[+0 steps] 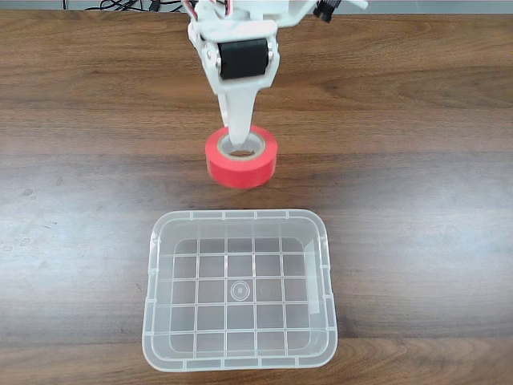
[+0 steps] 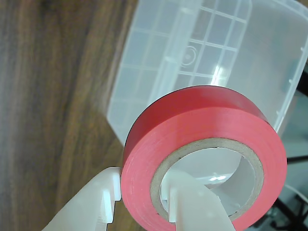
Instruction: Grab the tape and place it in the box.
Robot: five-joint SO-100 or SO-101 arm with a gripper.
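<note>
In the wrist view the hand (image 2: 139,204) is closest to the camera, at the bottom edge. It grips the tape (image 2: 202,154): one white finger (image 2: 91,204) presses on the outside of the red wall at about 8 o'clock of the roll, and the other finger (image 2: 192,209) stands inside the grey core ring, at 6 o'clock. So the wall of the roll is held between the two fingers. The roll is tilted, and its open side faces the camera. Behind the tape, from 12 to 2 o'clock, is the box (image 2: 159,62), clear plastic with a grid on its bottom. The brown wooden surface (image 2: 53,96) fills the left side.

In the fixed view the box (image 1: 158,241) is nearest, at 6 o'clock of the picture. It stands upright on the surface (image 1: 417,200), and nothing lies inside it. The tape (image 1: 241,157) is a little beyond the far rim of the box, at 12 o'clock from it, near but not touching. It looks slightly blurred, and I cannot tell if it rests on the surface or is raised a little. The hand (image 1: 239,144) comes down from the top edge, and a white finger (image 1: 239,120) goes into the core of the roll. Farther back is the white body of the arm (image 1: 240,32) with a black motor (image 1: 243,58), and some cables at the far edge.
</note>
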